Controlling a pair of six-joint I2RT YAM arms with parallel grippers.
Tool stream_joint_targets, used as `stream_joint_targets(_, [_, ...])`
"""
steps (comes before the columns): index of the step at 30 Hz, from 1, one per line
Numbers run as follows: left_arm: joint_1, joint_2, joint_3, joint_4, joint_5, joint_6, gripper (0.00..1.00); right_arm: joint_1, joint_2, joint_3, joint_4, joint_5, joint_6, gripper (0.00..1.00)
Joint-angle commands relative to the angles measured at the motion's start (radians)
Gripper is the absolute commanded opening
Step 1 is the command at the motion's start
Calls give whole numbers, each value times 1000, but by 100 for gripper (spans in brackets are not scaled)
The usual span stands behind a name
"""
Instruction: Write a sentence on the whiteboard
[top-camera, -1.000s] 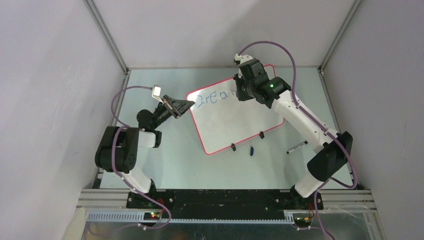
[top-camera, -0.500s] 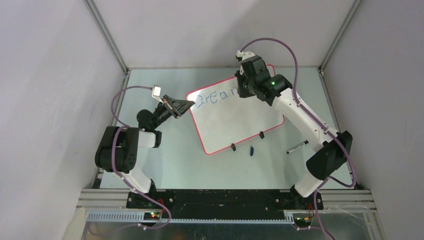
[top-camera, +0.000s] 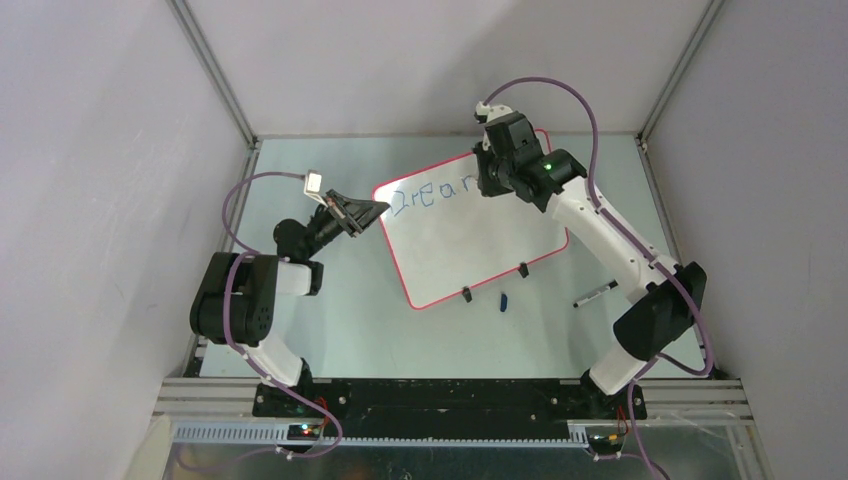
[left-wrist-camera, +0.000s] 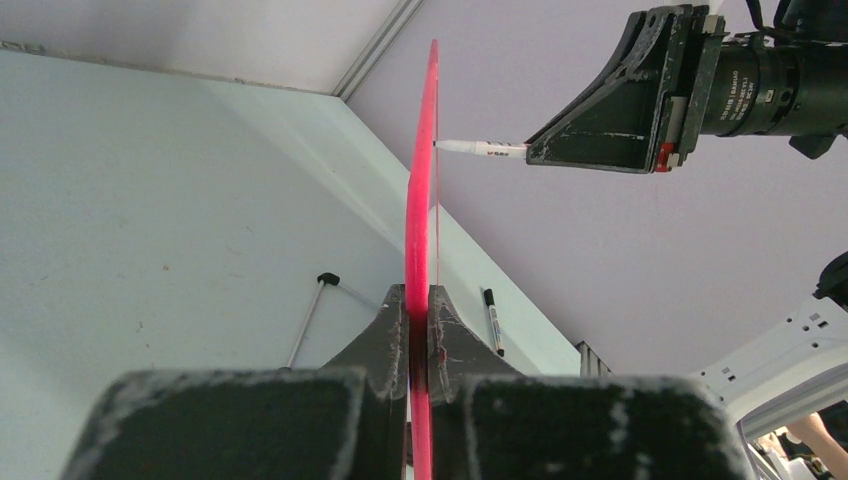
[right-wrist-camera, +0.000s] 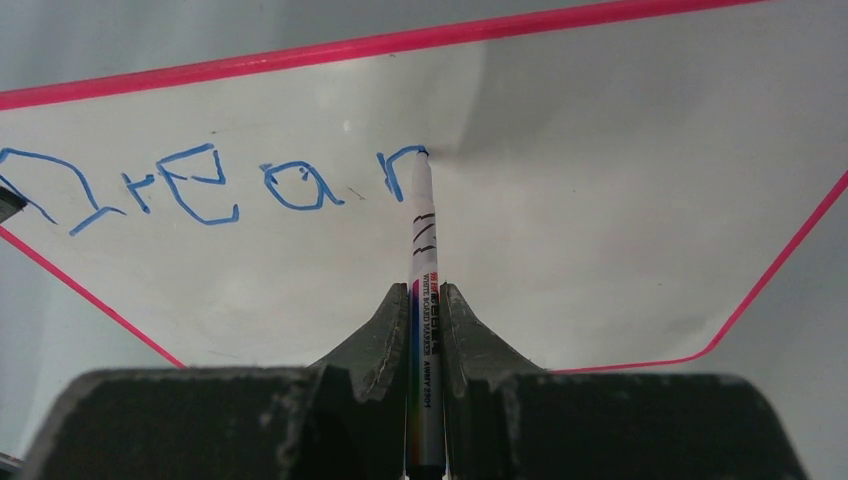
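The whiteboard (top-camera: 470, 240) stands tilted on the table, white with a pink rim. My left gripper (top-camera: 378, 208) is shut on its left edge; in the left wrist view the rim (left-wrist-camera: 420, 190) runs edge-on between the closed fingers (left-wrist-camera: 390, 330). My right gripper (right-wrist-camera: 427, 295) is shut on a whiteboard marker (right-wrist-camera: 424, 250), whose tip touches the board near the top edge. The sentence (right-wrist-camera: 200, 185) is blue handwriting reading roughly "Drea", with a fresh curved stroke at the tip. From above, the right gripper (top-camera: 488, 183) covers the end of the sentence (top-camera: 437, 193).
A blue cap (top-camera: 504, 300) lies on the table just in front of the board's two black clip feet (top-camera: 466, 294). A black marker (top-camera: 594, 294) lies near the right arm. Grey enclosure walls close in the table on three sides.
My right gripper has shifted a little to the right along the top line, and a new blue stroke has appeared after the "a". The left arm and the board have not moved.
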Motion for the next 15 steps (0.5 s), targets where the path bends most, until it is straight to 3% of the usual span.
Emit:
stream_joint_targets(1, [-19,-7,22,52,48,44,0,-4,-40,-39,5,-14,10,0])
stream_joint_targets(15, [-19,-6,22,53,48,44,0,2,-49,-61,7,-6,6,0])
